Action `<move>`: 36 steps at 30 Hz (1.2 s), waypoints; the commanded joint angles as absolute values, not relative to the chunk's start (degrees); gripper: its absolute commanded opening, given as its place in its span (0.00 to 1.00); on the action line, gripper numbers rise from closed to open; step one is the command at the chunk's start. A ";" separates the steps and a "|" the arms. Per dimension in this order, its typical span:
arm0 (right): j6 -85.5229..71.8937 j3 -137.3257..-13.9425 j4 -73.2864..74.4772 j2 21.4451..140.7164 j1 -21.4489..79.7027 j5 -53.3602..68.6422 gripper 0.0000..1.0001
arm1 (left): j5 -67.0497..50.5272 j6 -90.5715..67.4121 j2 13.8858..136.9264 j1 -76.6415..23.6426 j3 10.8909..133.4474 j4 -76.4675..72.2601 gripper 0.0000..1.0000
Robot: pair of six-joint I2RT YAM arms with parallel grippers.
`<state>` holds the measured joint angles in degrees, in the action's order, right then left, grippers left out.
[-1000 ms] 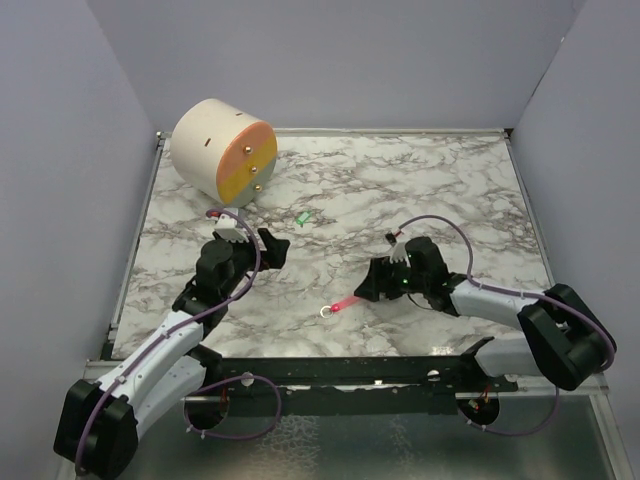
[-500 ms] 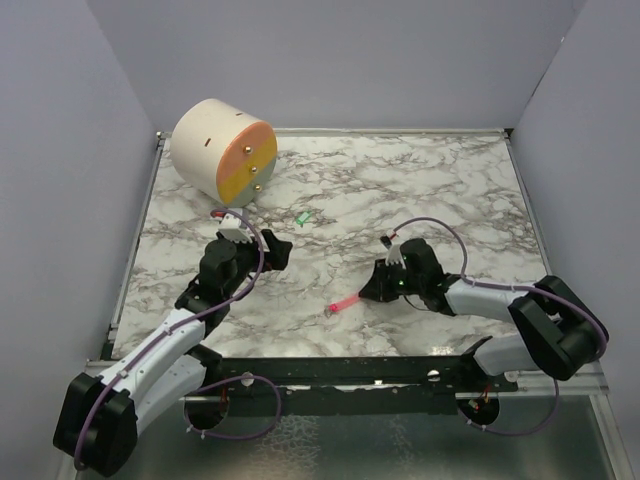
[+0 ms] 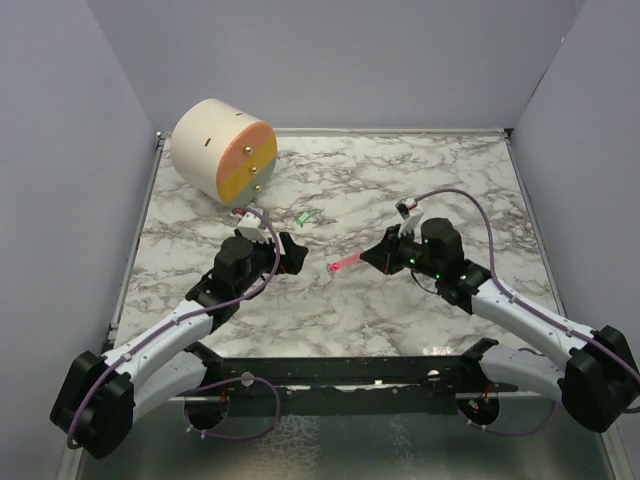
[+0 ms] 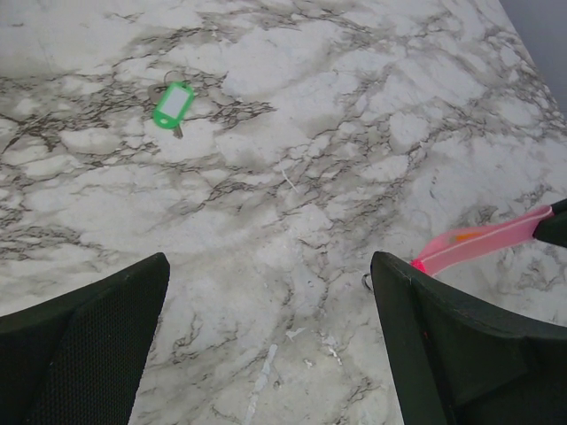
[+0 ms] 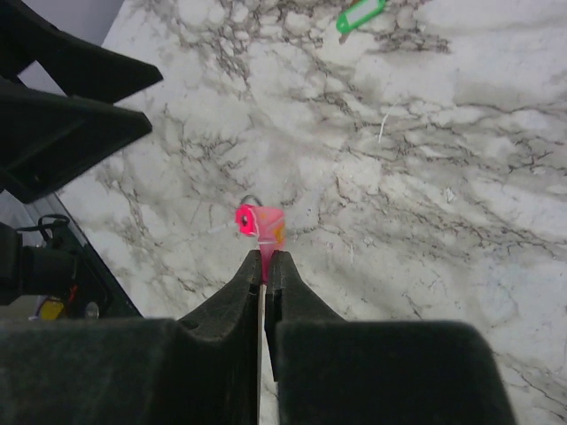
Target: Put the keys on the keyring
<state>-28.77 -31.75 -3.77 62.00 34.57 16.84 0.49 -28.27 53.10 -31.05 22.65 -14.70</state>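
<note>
The right arm [image 3: 520, 310] stretches in from the near right corner of the tabletop [image 3: 450, 180], its right claw [image 3: 372, 260] clamped on the pink strip of the keyring [image 3: 343, 265] near the centre. The left claw [image 3: 288, 256] faces it, spread wide. The green key [image 3: 302, 217] lies beyond, toward the far edge.

The white marble-patterned tabletop [image 4: 354, 106] is smooth, faintly glossy. The slim pink strip tag [image 4: 483, 243], lower right, looks translucent plastic; the tiny green key-shaped piece [image 4: 174, 102], upper left, smooth plastic.
</note>
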 commanded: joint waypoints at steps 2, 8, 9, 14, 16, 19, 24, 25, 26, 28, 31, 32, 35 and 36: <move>-25.54 -36.28 3.40 58.97 34.95 11.32 0.01 | 2.45 -26.90 54.95 -35.54 25.74 -17.60 0.99; -24.02 -38.57 5.80 57.11 34.97 10.17 0.01 | 4.62 -25.83 58.63 -40.23 28.00 -18.45 0.99; -23.90 -38.83 6.02 56.91 34.96 10.01 0.01 | 4.75 -25.61 59.25 -40.88 28.49 -18.54 0.99; -22.83 -39.54 7.56 55.72 34.92 8.79 0.01 | 5.97 -25.02 62.11 -43.35 30.15 -18.84 0.99; -22.56 -39.72 8.05 55.28 34.98 8.33 0.01 | 6.44 -24.80 62.83 -43.99 30.54 -19.06 0.99; -22.33 -40.01 8.50 54.66 34.92 7.88 0.01 | 6.97 -24.55 63.65 -44.61 31.14 -19.14 0.99; -22.02 -40.44 9.29 53.68 34.98 7.43 0.01 | 7.46 -24.53 64.15 -45.25 31.43 -19.33 0.99; -22.01 -40.51 9.43 53.59 34.92 7.35 0.01 | 7.54 -24.45 64.08 -45.34 31.45 -19.34 0.99; -22.03 -40.64 9.53 53.47 34.90 7.30 0.01 | 7.62 -24.44 64.05 -45.49 31.46 -19.34 0.99; -22.01 -40.76 9.66 53.34 34.92 7.23 0.01 | 7.72 -24.34 64.04 -45.69 31.46 -19.34 0.99; -22.04 -40.82 9.84 53.10 34.98 7.21 0.01 | 7.82 -24.26 64.03 -45.95 31.52 -19.31 0.99; -22.00 -40.86 9.89 53.02 34.94 7.16 0.01 | 7.91 -24.26 63.99 -45.97 31.52 -19.33 0.99; -21.92 -40.91 10.21 52.58 34.98 6.95 0.01 | 7.99 -24.17 64.03 -46.22 31.53 -19.26 0.99; -21.92 -40.85 10.26 52.31 34.95 6.81 0.01 | 8.10 -24.16 63.99 -46.25 31.48 -19.27 0.99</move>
<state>-22.61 -39.05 9.69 53.80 34.57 8.49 6.72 -24.88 63.99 -45.76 29.63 -17.58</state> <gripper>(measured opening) 0.023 0.989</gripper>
